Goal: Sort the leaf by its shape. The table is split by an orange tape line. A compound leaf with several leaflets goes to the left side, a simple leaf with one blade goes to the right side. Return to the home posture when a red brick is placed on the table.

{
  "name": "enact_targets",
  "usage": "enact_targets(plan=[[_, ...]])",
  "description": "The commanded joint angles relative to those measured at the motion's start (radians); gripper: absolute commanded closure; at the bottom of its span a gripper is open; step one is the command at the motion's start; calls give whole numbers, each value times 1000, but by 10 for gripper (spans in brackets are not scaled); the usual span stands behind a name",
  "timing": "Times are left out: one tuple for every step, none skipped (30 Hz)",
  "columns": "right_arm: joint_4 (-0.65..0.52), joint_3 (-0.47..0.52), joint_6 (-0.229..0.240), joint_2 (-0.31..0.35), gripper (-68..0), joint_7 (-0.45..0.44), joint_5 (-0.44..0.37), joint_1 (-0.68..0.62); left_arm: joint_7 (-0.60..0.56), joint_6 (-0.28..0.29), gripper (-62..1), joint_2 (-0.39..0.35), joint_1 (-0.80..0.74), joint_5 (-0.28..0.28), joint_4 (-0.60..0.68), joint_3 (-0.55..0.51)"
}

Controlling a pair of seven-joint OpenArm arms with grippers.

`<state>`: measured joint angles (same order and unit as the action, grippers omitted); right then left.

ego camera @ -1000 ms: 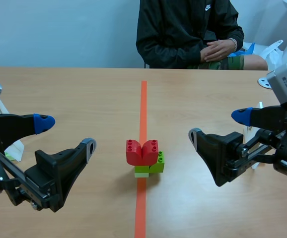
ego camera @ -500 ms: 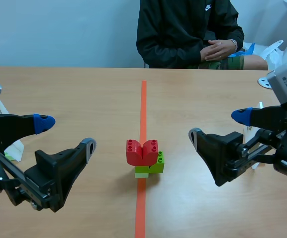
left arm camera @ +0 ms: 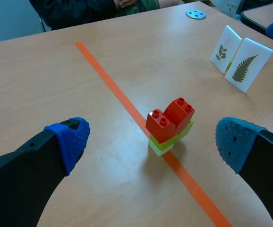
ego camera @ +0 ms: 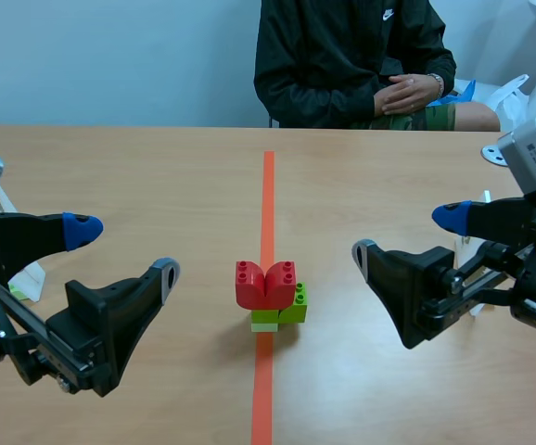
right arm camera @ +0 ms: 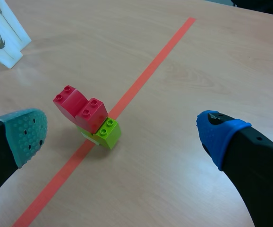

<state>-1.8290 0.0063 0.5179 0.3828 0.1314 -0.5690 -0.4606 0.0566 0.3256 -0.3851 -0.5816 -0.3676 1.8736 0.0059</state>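
I see the red plastic brick pair [ego camera: 266,283] at the centre of the frame, stacked on green plastic bricks [ego camera: 294,306] that straddle the orange tape line [ego camera: 268,195]. That line runs from the bottom edge up toward the person in a dark jacket [ego camera: 342,56] at the top. My left gripper [ego camera: 124,252] sits lower left and my right gripper [ego camera: 409,235] at right, each well apart from the stack. In the left wrist view, two white leaf cards [left arm camera: 246,65] stand side by side beyond the bricks, across the line. A round grey disc [left arm camera: 195,14] lies farther behind them.

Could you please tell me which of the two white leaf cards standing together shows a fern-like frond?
The fern card, the one farther from the round disc. Its neighbour, the sprig card, shows only a thin, sparse sprig.
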Motion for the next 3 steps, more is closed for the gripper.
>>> enact_targets(plan=[[-3, 5, 2, 10, -679, -19, -11, 9, -11, 2, -572, 2, 3, -7, 7, -8], [-3, 5, 2, 10, -679, -19, -11, 9, -11, 2, -572, 2, 3, -7, 7, -8], [-3, 5, 2, 10, -679, -19, -11, 9, -11, 2, -572, 2, 3, -7, 7, -8]])
